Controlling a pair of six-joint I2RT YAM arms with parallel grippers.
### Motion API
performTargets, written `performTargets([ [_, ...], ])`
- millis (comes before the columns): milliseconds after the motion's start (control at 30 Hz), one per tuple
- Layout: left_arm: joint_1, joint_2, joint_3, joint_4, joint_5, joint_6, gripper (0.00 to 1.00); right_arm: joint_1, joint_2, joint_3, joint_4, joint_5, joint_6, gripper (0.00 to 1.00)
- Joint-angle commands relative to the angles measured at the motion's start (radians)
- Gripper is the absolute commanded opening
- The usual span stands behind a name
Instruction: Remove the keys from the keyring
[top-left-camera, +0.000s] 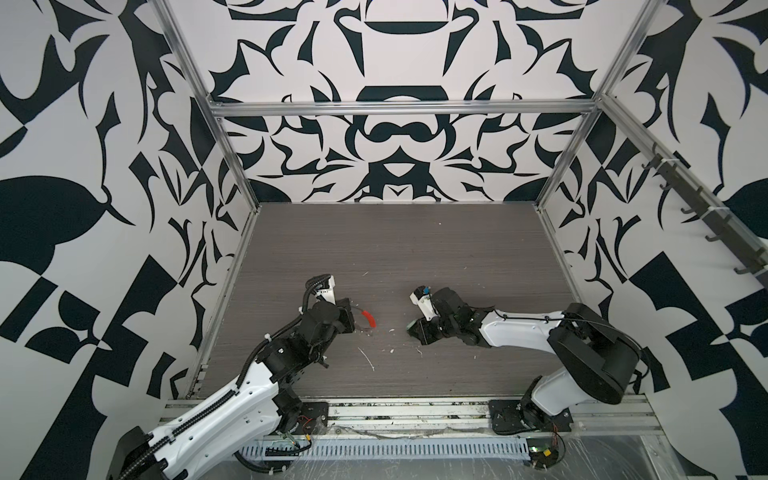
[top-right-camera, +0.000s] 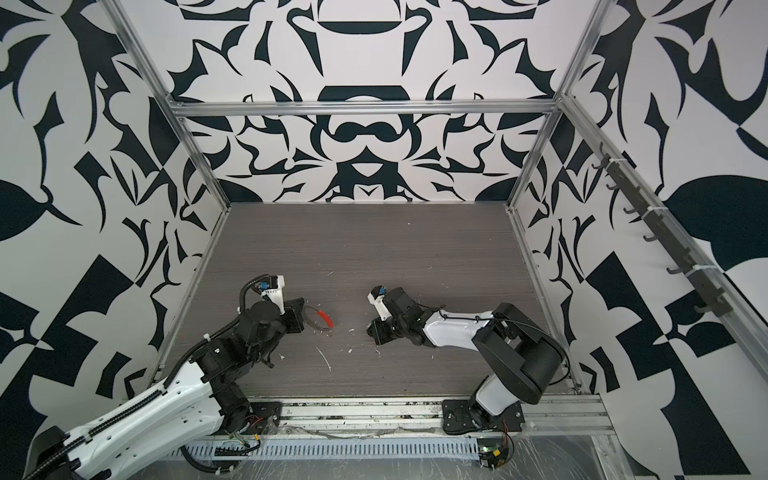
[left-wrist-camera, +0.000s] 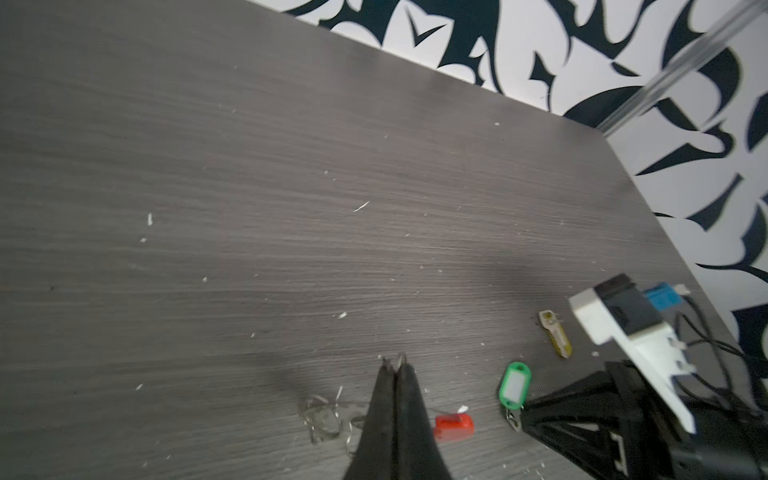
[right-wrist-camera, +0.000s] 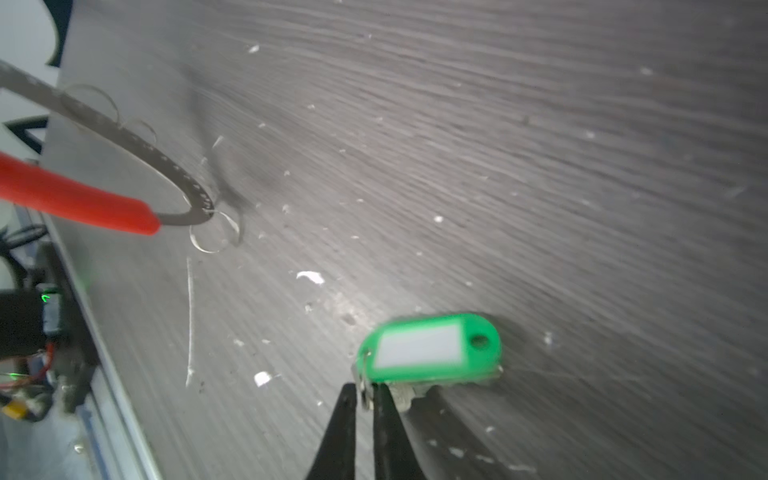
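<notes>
My left gripper (left-wrist-camera: 395, 363) is shut on the keyring, and a bit of its grey wire pokes out past the tips. The keyring's red sleeve (top-left-camera: 370, 318) curves out from the left gripper (top-left-camera: 353, 321) in both top views. In the right wrist view the sleeve (right-wrist-camera: 75, 199) and the grey band (right-wrist-camera: 166, 166) hang above the table, with small split rings (right-wrist-camera: 216, 237) on the band. The green tag (right-wrist-camera: 432, 347) lies flat on the table, off the keyring. My right gripper (right-wrist-camera: 365, 388) is open by a narrow gap, with the tag's small metal ring between the tips. The brass key (left-wrist-camera: 556, 334) lies loose beyond the tag.
White scraps (top-left-camera: 368, 359) litter the dark wood table (top-left-camera: 415, 257) between the arms. Aluminium frame posts (top-left-camera: 232, 174) and patterned walls close in the sides and back. A metal rail (top-left-camera: 407, 409) with the arm bases runs along the front edge.
</notes>
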Motion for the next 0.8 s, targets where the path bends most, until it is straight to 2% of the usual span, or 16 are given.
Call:
performTargets([
  [0,0.043,0.018,-0.033,0.031,0.046,-0.068,0.00,-0.003,-0.052,0.024,0.062,0.063,0.014,0.36],
  [67,0.078,0.043,-0.045,0.047,0.058,-0.077,0.00,-0.003,-0.092,0.011,0.068,0.090,0.008,0.41],
  [233,0.201,0.140,-0.066,0.108,0.155,-0.107,0.00,-0.003,-0.183,-0.019,0.077,0.136,0.010,0.42],
  [367,0.255,0.194,-0.083,0.151,0.169,-0.120,0.00,-0.003,-0.260,-0.037,0.044,0.163,0.007,0.41],
  [400,0.264,0.202,-0.084,0.157,0.170,-0.122,0.04,-0.003,-0.277,-0.042,0.040,0.164,0.004,0.41],
  [467,0.284,0.217,-0.084,0.165,0.177,-0.122,0.19,-0.003,-0.322,-0.058,0.031,0.176,0.004,0.41],
  [600,0.307,0.206,-0.079,0.149,0.155,-0.119,0.31,-0.003,-0.408,-0.078,0.007,0.206,0.004,0.43],
  [767,0.336,0.109,-0.071,0.119,0.134,-0.109,0.54,-0.003,-0.502,-0.083,-0.036,0.242,-0.007,0.48],
])
